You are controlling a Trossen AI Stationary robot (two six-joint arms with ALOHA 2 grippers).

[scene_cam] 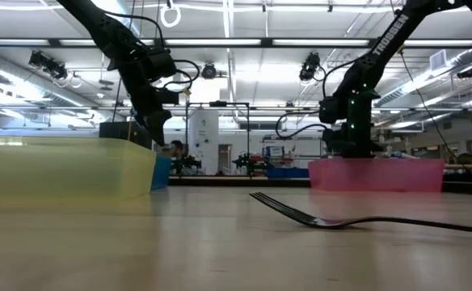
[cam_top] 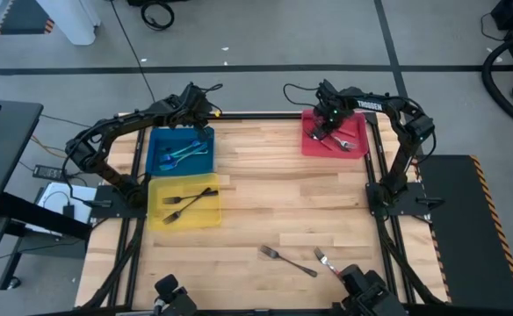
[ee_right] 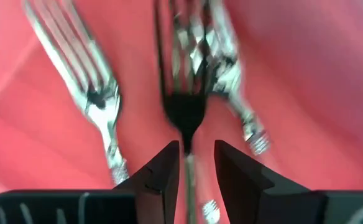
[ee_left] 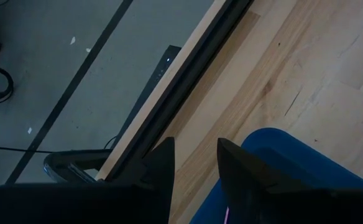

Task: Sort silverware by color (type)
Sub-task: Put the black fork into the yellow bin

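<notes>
My right gripper [cam_top: 330, 124] [ee_right: 197, 146] hangs open, pointing down, down inside the red tray [cam_top: 311, 147]. Three forks [cam_top: 342, 140] lie in that tray. The fingers stand on either side of the middle fork's neck [ee_right: 185, 121], and its handle runs on between them along the tray floor. My left gripper [cam_top: 208, 111] [ee_left: 196, 146] is open and empty over the far rim of the blue tray [cam_top: 159, 147], which holds teal forks [cam_top: 184, 154]. Dark forks [cam_top: 186, 204] lie in the yellow tray [cam_top: 158, 218]. Two loose forks [cam_top: 287, 261] [cam_top: 327, 261] lie flat near the table's near edge.
The three trays stand toward the far side of the wooden table: blue and yellow on the left, red on the right. Black frame rails [cam_top: 375, 158] run along the table's edges. The low view shows one loose fork [scene_cam: 341, 220] close to the camera.
</notes>
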